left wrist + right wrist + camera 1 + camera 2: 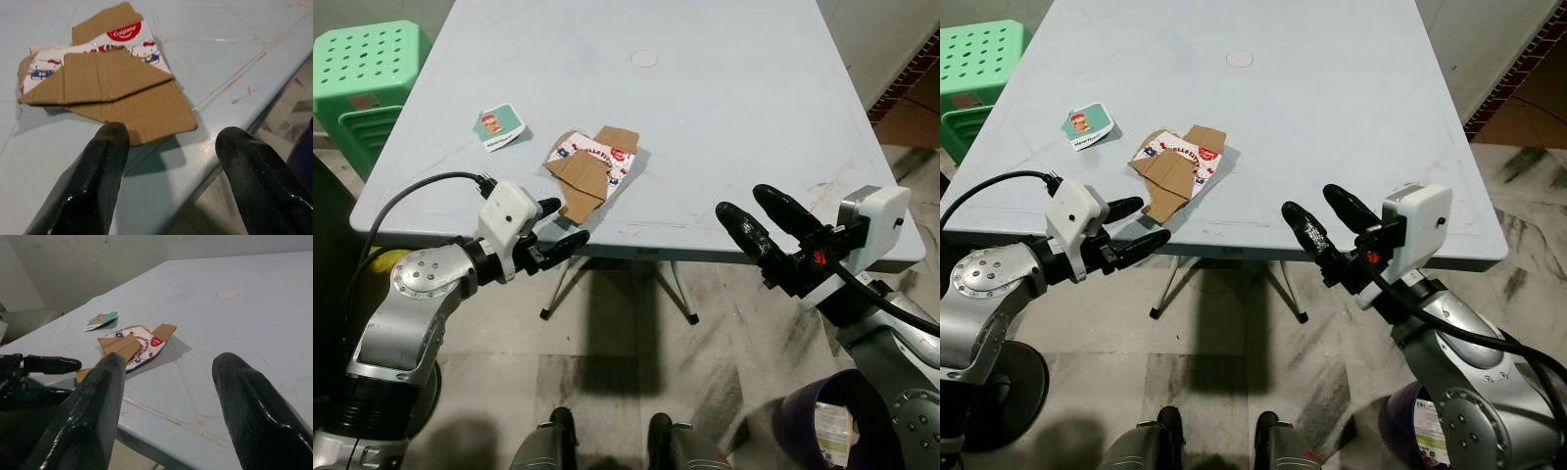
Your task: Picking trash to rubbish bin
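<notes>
Lying near the pale blue plastic desk's (724,137) front edge, the flattened brown-and-white cardboard toothpaste box (591,168) looked light and bendy (best pinched at its overhanging corner); left end effector (556,227) gaped open just before it, right end effector (756,220) likewise open.

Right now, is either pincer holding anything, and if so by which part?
Nothing is held. The left pincer is open at the near edge of the flattened brown cardboard toothpaste box, not touching it. The right pincer is open and empty.

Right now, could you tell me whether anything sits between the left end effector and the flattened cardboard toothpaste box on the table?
Nothing visible does. The left end effector is open at the pale blue table's near edge, with the flattened cardboard toothpaste box just ahead.
</notes>
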You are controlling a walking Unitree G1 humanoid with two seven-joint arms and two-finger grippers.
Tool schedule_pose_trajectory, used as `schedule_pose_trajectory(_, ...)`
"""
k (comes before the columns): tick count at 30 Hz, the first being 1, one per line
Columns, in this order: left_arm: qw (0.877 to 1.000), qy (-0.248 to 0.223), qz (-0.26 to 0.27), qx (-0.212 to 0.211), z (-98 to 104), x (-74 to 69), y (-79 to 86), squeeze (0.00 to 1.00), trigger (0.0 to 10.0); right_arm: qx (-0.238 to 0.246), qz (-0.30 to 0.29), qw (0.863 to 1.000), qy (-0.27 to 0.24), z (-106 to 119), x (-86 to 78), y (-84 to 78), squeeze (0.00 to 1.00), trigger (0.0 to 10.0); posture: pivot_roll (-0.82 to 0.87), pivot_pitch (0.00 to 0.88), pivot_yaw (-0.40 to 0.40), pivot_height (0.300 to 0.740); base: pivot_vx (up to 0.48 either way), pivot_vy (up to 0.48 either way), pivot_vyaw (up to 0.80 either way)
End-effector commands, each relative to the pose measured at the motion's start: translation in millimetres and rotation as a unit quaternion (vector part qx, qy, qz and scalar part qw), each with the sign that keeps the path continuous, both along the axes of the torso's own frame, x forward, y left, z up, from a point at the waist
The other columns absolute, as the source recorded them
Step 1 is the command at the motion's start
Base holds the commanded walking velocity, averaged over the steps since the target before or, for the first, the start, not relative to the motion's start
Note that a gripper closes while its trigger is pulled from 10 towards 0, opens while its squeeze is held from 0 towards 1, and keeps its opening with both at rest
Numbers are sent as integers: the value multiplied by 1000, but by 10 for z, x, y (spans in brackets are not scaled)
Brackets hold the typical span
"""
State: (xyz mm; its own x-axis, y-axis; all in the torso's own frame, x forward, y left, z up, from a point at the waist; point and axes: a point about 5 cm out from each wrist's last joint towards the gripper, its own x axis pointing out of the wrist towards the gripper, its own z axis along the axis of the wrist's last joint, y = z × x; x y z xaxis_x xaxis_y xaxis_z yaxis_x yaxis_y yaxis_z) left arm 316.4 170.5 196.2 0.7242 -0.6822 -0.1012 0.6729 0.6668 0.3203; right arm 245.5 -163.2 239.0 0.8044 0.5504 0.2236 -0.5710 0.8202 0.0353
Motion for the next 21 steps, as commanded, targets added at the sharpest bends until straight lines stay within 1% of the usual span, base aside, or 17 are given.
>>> schedule_pose_trajectory(1,1000,0,-12,10,-46,-11,-40,0,10000,2,3,1000,-2,27,-46,-24,0,10000,-123,355,-47,740,0,0,0)
schedule_pose_trajectory(6,999,-11,-28,14,-8,42,-116,0,10000,4,-5,1000,-4,34,-60,-45,0,10000,-129,356,-42,740,0,0,0)
schedule_pose_trajectory(7,999,-16,-33,14,21,98,-151,0,10000,4,-9,1000,-5,35,-70,-53,0,10000,-134,358,-36,740,0,0,0)
schedule_pose_trajectory(10,999,-26,-37,17,59,165,-191,0,10000,5,-14,1000,-5,36,-86,-66,0,10000,-140,361,-31,740,0,0,0)
schedule_pose_trajectory(13,999,-28,-40,14,72,181,-204,0,10000,4,-16,1000,-5,37,-94,-69,0,10000,-144,360,-29,740,0,0,0)
schedule_pose_trajectory(16,998,-30,-43,19,48,216,-231,0,10000,5,-20,1000,-6,44,-111,-84,0,10000,-152,361,-25,740,0,0,0)
schedule_pose_trajectory(21,998,-22,-52,23,-11,227,-243,0,10000,4,-25,1000,-6,57,-127,-109,0,10000,-160,368,-22,740,0,0,0)
